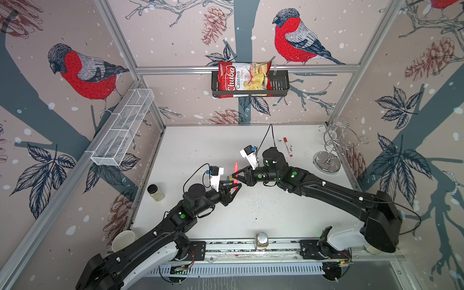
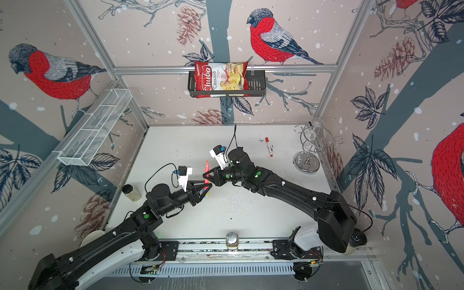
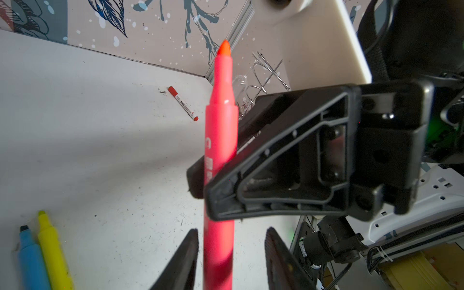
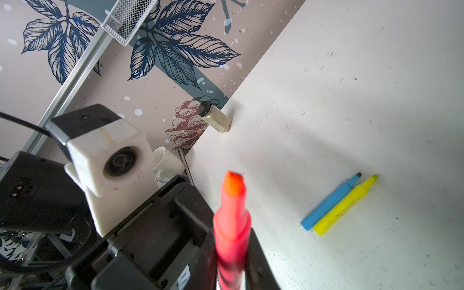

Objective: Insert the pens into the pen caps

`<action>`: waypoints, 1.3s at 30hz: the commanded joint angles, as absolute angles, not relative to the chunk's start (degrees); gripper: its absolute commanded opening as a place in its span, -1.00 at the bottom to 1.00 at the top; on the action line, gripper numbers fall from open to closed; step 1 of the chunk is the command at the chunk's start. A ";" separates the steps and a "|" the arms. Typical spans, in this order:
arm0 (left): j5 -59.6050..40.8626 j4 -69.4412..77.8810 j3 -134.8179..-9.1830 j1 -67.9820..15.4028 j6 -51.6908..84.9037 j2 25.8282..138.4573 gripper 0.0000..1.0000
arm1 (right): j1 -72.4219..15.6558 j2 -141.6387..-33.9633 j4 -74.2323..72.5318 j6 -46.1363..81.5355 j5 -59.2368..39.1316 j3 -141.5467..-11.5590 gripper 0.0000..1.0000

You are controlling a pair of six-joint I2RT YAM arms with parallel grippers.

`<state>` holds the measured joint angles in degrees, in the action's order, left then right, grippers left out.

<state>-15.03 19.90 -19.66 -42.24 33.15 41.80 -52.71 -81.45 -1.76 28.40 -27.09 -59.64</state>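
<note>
White desk [image 1: 200,150] inside a booth papered with red-breasted birds, pine cones and dark leaves. Both arms meeting over the middle of the desk in both top views.

Pink-red pen [image 1: 235,175] lifted off the desk, uncapped, orange tip bare. Right jaws closed tight on its barrel. Left jaws at the pen's other end.

Seen only in the left wrist view: left jaws standing open around the pink-red pen [image 3: 221,140], a clear gap at one side, no grip.

Seen properly only in the wrist views: blue pen [image 4: 331,202] and yellow pen [image 4: 346,206] lying flat on the desk, side by side and touching, both uncapped. Mere slivers of colour under the left arm from above.

White-barrelled pen [image 1: 288,147], red at both ends, lying alone near the back right of the desk, well apart from the others; outside the right wrist view.

Containers:
- Black wire basket [image 1: 278,85] on the back rail, holding a red bag of cassava chips [image 1: 243,77].
- White mesh tray [image 1: 123,128] on the left wall, divided into compartments.
- Black-lidded jar [image 1: 155,192] at the desk's left edge, pale grainy filling.
- Silver-lidded jar [image 1: 261,241] at the front edge.
- White cup [image 1: 123,241] beside the left arm.
</note>
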 commanded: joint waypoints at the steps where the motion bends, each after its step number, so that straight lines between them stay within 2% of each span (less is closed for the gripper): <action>1: -16.84 21.61 -20.15 -42.25 33.18 41.95 -0.17 | -52.73 -81.05 -2.09 27.35 -26.72 -59.95 -0.74; 13: -18.09 23.10 -20.56 -42.26 33.55 43.52 -0.45 | -53.08 -80.86 -2.73 27.48 -27.42 -59.77 -0.75; 20: -14.88 22.08 -20.22 -42.28 33.99 42.54 -1.00 | -53.34 -80.68 -2.69 27.42 -27.24 -59.68 -0.74; 25: -13.46 21.74 -20.30 -42.28 33.92 42.01 -1.00 | -53.35 -80.25 -2.39 27.52 -26.91 -59.76 -0.67; 28: -13.03 21.55 -20.48 -42.23 33.71 42.10 -1.00 | -53.35 -79.85 -1.79 27.42 -26.05 -59.77 -0.45; 31: -12.40 21.59 -20.43 -42.32 33.61 42.28 -1.00 | -53.30 -79.25 -0.44 27.22 -24.67 -59.94 -0.14; 33: -11.88 21.53 -20.31 -42.25 33.48 42.34 -1.00 | -53.27 -78.44 0.54 26.86 -23.54 -59.94 0.16; 39: -10.74 20.49 -20.08 -42.32 32.77 41.94 -1.00 | -52.27 -74.90 3.43 27.29 -18.50 -58.23 0.49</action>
